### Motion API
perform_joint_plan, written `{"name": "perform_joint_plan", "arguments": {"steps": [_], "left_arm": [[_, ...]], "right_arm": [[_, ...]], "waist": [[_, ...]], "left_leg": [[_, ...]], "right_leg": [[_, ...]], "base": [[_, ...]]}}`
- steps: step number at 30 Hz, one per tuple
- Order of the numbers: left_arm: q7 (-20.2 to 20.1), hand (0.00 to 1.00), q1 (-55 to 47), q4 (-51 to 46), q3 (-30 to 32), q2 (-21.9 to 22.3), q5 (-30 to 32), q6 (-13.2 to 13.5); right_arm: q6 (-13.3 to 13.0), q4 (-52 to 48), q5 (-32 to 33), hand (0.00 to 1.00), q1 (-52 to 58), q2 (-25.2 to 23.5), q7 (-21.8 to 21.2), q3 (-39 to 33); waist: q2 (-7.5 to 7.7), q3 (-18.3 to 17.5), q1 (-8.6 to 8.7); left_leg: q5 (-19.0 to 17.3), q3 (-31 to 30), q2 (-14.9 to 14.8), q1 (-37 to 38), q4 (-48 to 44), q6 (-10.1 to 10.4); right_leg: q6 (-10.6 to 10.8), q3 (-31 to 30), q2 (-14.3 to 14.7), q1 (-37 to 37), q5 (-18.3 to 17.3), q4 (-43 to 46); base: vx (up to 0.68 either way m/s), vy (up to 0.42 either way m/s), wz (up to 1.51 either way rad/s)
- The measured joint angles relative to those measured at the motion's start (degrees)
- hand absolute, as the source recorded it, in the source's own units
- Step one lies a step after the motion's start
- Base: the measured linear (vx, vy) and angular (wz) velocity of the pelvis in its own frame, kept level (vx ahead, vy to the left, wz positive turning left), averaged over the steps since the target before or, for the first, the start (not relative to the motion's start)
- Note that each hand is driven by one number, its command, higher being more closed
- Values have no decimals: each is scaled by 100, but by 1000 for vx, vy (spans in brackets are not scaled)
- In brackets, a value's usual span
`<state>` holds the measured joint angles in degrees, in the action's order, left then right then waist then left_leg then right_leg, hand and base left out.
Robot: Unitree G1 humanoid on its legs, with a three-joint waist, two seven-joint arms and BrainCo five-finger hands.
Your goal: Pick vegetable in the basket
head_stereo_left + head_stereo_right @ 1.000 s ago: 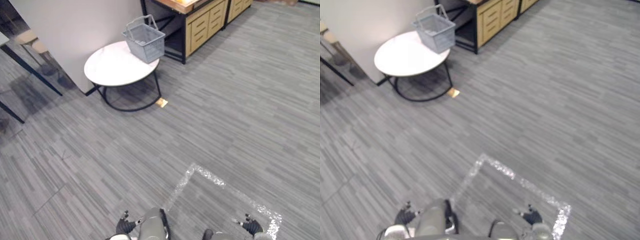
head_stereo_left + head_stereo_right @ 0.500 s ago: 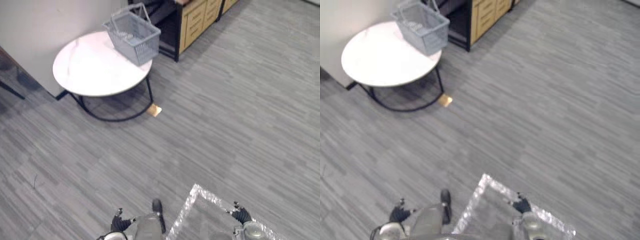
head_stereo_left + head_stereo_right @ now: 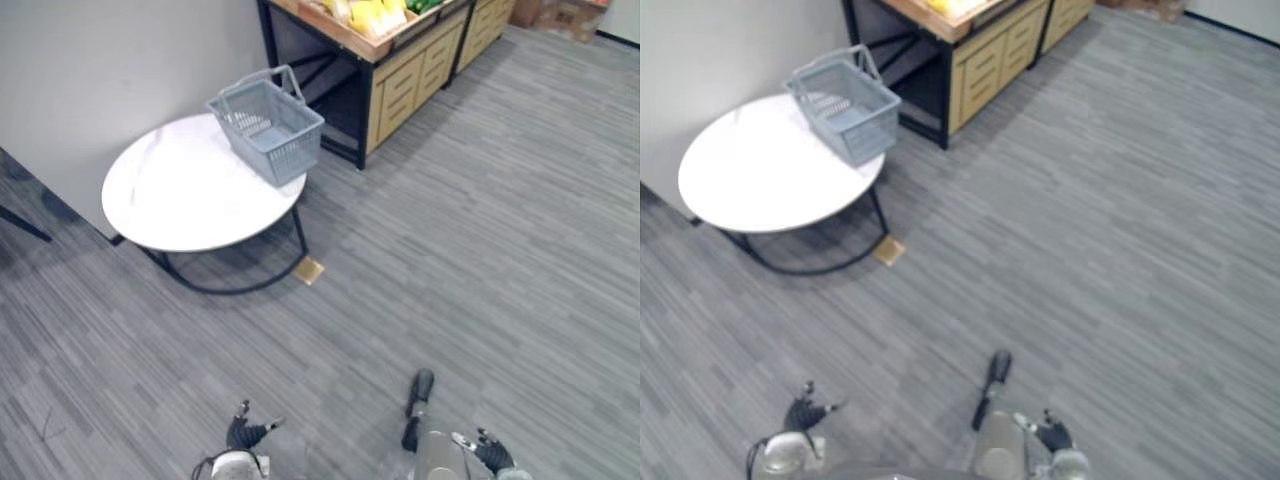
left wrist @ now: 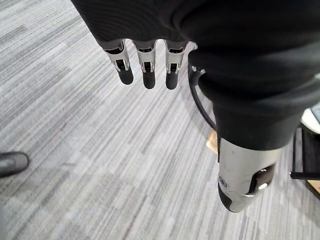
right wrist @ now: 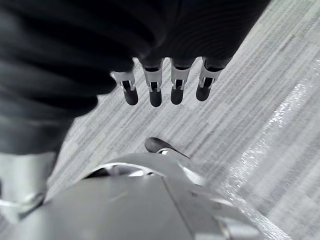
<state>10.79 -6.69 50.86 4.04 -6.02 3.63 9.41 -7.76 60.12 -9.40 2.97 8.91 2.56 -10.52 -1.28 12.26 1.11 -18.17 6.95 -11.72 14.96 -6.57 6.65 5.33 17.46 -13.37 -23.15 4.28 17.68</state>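
Observation:
A grey plastic basket [image 3: 283, 150] with its handle up stands on the far right edge of a round white table [image 3: 175, 200]. It looks to hold nothing. Yellow vegetables [image 3: 375, 13] and green ones [image 3: 424, 5] lie on a wooden stand behind the table. My left hand [image 3: 243, 436] hangs low at the view's bottom, far from the table. In the left wrist view its fingers [image 4: 144, 67] point straight down over the carpet and hold nothing. My right hand [image 3: 491, 453] hangs at the bottom right, its fingers [image 5: 164, 85] straight too and holding nothing.
The wooden stand has drawers [image 3: 405, 78] and a black frame. A small tan block [image 3: 309, 270] lies on the carpet by the table's leg. A grey wall [image 3: 120, 60] stands behind the table. Wide grey carpet [image 3: 450, 250] lies between me and the table.
The whole picture has shifted, so the camera has moved. More of the stand with vegetables has come into view at the top and the silver floor marking has left it. Both hands still hang low.

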Motion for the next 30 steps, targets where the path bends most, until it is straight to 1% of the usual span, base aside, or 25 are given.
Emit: {"name": "perform_joint_plan", "arguments": {"steps": [2, 3, 4, 5, 6, 7, 8, 9, 10, 12, 13, 14, 15, 16, 17, 18, 19, 21, 23, 25, 26, 27, 28, 29, 30], "left_arm": [[6, 0, 19, 30, -35, 45, 0, 2], [11, 0, 54, 71, -31, 69, -1, -1], [11, 0, 62, 90, -33, 87, -2, -5], [11, 0, 66, 132, -34, 135, -6, -14], [9, 0, 72, 132, -70, 147, -16, -16], [4, 0, 75, 115, -70, 141, -39, -12], [12, 0, 126, 96, -56, 115, -65, -6], [21, 0, 172, 94, -21, 118, -73, -2], [23, 0, 193, 93, -5, 120, -73, 0], [31, 0, 217, 49, 50, 122, -99, 7], [36, 0, 230, 58, 75, 123, -99, 0], [41, 0, 217, 66, 83, 131, -99, -1], [48, 0, 179, 73, 91, 196, -114, 2], [90, 0, 261, 64, 208, 189, -91, -10], [138, 0, 278, 37, 239, 153, -71, -3], [188, 0, 320, -53, 301, 80, -5, -5], [216, 0, 306, -39, 318, 58, -9, -17], [242, 0, 309, -46, 316, 53, 1, -35], [247, 0, 293, -44, 307, -65, 2, -56], [246, 0, 274, -39, 303, -89, 2, -77], [247, 0, 252, 5, 254, -85, 2, -82], [248, 0, 246, 111, 185, -102, 1, -97], [252, 0, 234, 120, 200, -145, -9, -105], [264, 0, 205, 136, 178, -319, -5, -133], [276, 0, 136, 140, 175, -438, -14, -165]], "right_arm": [[0, -24, -136, 0, -132, 74, 0, -28], [-2, -10, -175, 0, -133, 74, -4, -17], [9, 36, -179, 0, -122, 75, -8, -11], [36, 120, -182, 0, -85, 95, 2, 43], [43, 119, -183, 0, -75, 135, 24, 193], [47, 115, -182, 0, -87, 144, 43, 213], [50, 107, -179, 0, -170, 159, 106, 206], [53, 106, -179, 0, -224, 186, 164, 187], [53, 105, -179, 0, -247, 193, 192, 185], [62, 100, -179, 0, -362, 169, 223, 174], [62, 97, -179, 0, -396, 148, 223, 107], [54, 81, -180, 0, -396, 132, 226, 16], [44, 67, -180, 0, -341, 139, 242, -33], [71, 41, -180, 0, -290, -10, 273, -16], [71, -1, -184, 0, -259, -89, 268, -17], [68, -85, -186, 0, -217, -238, 271, -13], [65, -66, -188, 0, -262, -292, 272, -15], [64, -3, -191, 0, -280, -303, 280, -18], [62, 79, -194, 0, -302, -339, 264, -17], [30, 155, -195, 0, -310, -313, 265, -26], [30, 199, -194, 0, -310, -291, 269, -92], [42, 302, -189, 0, -276, -311, 305, -219], [61, 351, -186, 0, -236, -342, 327, -254], [160, 382, -183, 0, -126, -427, 334, -235], [218, 384, -184, 0, -1, -501, 330, -140]], "waist": [[-63, -23, -3], [-81, -25, 17], [-101, -13, 25], [-76, 36, 13], [-64, 80, -20], [-66, 92, -46], [-47, 110, -100], [-56, 123, -134], [-65, 129, -149], [-95, 145, -251], [-97, 146, -280], [-112, 137, -278], [-218, 143, -292], [-62, 135, -299], [44, 114, -275], [245, 117, -332], [325, 123, -389], [300, 136, -347], [306, 124, -404], [334, 91, -441], [307, 36, -424], [391, 35, -397], [497, 36, -375], [740, 55, -345], [887, 64, -310]], "left_leg": [[403, -136, -164, -330, -825, 114], [805, -297, -288, -794, -1787, 287], [1121, -370, -367, -1021, -2289, 515], [1929, -521, -503, -1441, -3281, 772], [1841, -398, -674, -1933, -4339, 819], [1678, -272, -716, -2174, -4726, 772], [1343, 50, -725, -2586, -5110, 574], [1061, 373, -710, -2901, -5012, 372], [971, 515, -700, -3030, -4823, 337], [904, 948, -597, -3322, -3466, 179], [1036, 1037, -508, -3352, -2600, 20], [1352, 1093, -414, -3290, -1600, -128], [2117, 1114, -382, -3198, -591, -330], [2175, 1181, -114, -3102, -498, -474], [2161, 1184, 6, -3132, -454, -475], [1999, 1223, 156, -3195, -572, -507], [1789, 1273, 183, -3293, -945, -591], [1525, 1303, 137, -3356, -1481, -741], [1398, 1350, 28, -3244, -1655, -682], [1358, 1390, 32, -3060, -1398, -619], [1254, 1395, 72, -2879, -985, -481], [1261, 1437, 213, -2643, -627, -480], [1265, 1458, 299, -2504, -491, -480], [1245, 1510, 490, -2220, -373, -489], [1136, 1509, 606, -1928, -312, -520]], "right_leg": [[-301, 98, 122, 45, -374, 297], [-369, 232, 136, 228, -571, 378], [-371, 312, 140, 383, -647, 389], [-408, 407, 124, 754, -829, 310], [-455, 460, 160, 1111, -979, 145], [-447, 466, 173, 1275, -1001, 43], [-416, 486, 181, 1622, -1022, -247], [-372, 548, 196, 1967, -990, -575], [-317, 589, 197, 2113, -955, -700], [-193, 649, 210, 2504, -892, -1071], [-59, 691, 198, 2648, -869, -1217], [140, 739, 186, 2772, -883, -1336], [388, 770, 233, 2953, -937, -1392], [509, 825, 65, 3130, -950, -1485], [506, 894, 17, 3130, -949, -1498], [499, 936, -51, 3135, -947, -1519], [469, 916, -109, 3201, -875, -1618], [522, 859, -117, 3456, -691, -1733], [672, 721, -77, 3568, -429, -1755], [741, 528, -106, 3379, -338, -1407], [759, 394, -206, 3019, -351, -772], [753, 161, -450, 2478, -346, 304], [717, 29, -620, 2226, -321, 883], [406, -203, -988, 1818, -87, 1888], [213, -451, -1175, 1556, 554, 2585]], "base": [[611, -426, 0], [616, -394, 24], [604, -261, 40], [574, -150, 34], [544, -108, 23], [499, -70, 7], [527, -23, 3], [433, -8, 7], [398, 52, 9], [356, 159, -1], [352, 218, -2], [382, 274, 4], [476, 330, 25], [482, 309, 36], [386, 201, 41], [364, 77, 15], [347, 62, 6], [286, 70, 12], [212, 29, -15], [158, 28, -34], [101, 95, -26], [114, 117, -21], [122, 90, -3], [202, 78, 7], [223, 47, 8]]}}
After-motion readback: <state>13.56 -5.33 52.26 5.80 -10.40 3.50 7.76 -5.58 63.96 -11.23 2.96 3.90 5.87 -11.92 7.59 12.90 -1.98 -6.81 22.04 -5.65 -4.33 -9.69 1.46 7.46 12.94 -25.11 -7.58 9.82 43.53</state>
